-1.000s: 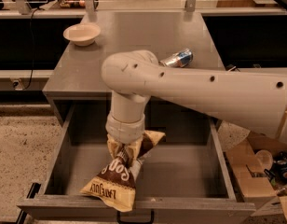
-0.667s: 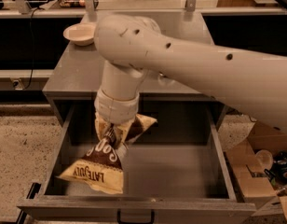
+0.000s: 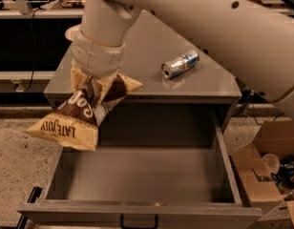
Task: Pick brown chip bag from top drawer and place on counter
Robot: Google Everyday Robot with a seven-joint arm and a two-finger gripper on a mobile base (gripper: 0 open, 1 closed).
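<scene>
Dangling from tool (image 3: 96, 86), brown chip bag (image 3: 73, 120) now above top drawer (image 3: 137, 210)

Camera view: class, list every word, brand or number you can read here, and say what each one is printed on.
"LATE JULY": on the cream-tan end of the brown chip bag, which hangs from the end effector above the left side of the top drawer.
Large white lettering on the bag's brown middle: crumpled and partly hidden, not readable.
Label on the silver-blue can lying on the counter: too blurred to read.
</scene>
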